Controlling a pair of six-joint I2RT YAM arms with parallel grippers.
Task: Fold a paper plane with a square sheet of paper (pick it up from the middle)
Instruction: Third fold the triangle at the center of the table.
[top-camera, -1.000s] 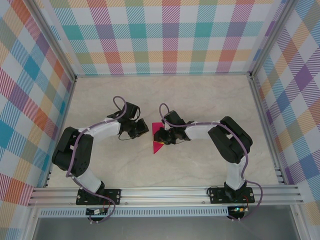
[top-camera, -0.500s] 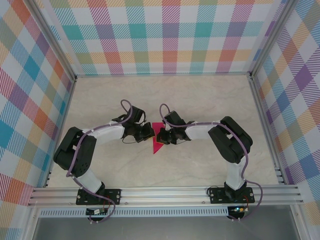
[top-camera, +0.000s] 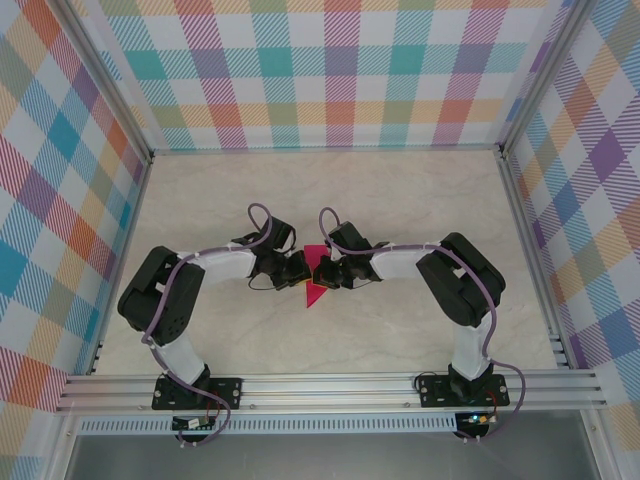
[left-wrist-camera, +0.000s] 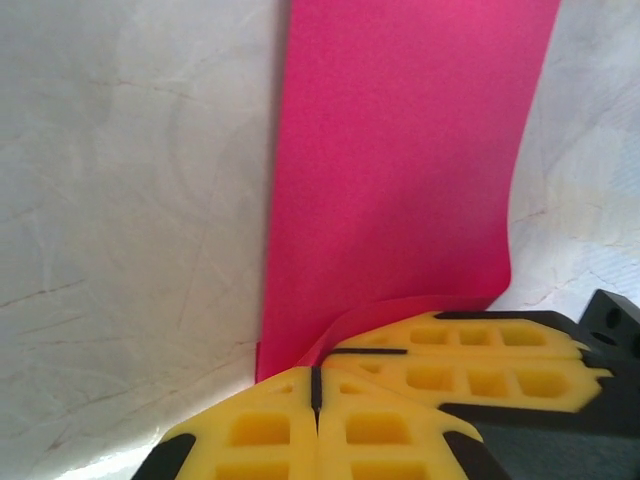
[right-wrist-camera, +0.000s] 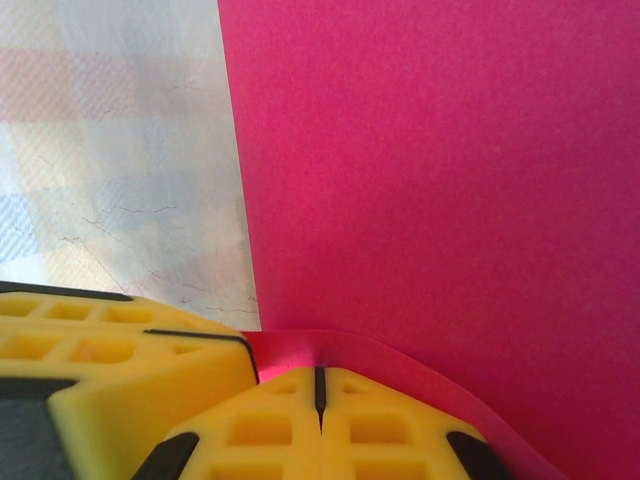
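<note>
The square sheet of paper lies folded into a magenta paper plane (top-camera: 312, 293), a narrow triangle with its tip toward the arms. Both grippers meet over its middle. My right gripper (top-camera: 321, 272) (right-wrist-camera: 319, 375) is shut, and a raised fold of the plane (right-wrist-camera: 430, 160) runs into its fingertips. My left gripper (top-camera: 301, 270) (left-wrist-camera: 317, 372) is shut too. Its tips touch the curled edge of the plane (left-wrist-camera: 400, 150), and no paper shows in their seam. The right gripper's fingers (left-wrist-camera: 480, 350) sit beside the left gripper's, nearly touching.
The pale marbled tabletop (top-camera: 400, 200) is bare around the plane. Checked walls (top-camera: 330, 70) stand at the back and both sides, and an aluminium rail (top-camera: 330, 390) runs along the near edge.
The left arm has swung right until its gripper reached the plane beside the right gripper. The right jaws have closed; the plane has stayed in place.
</note>
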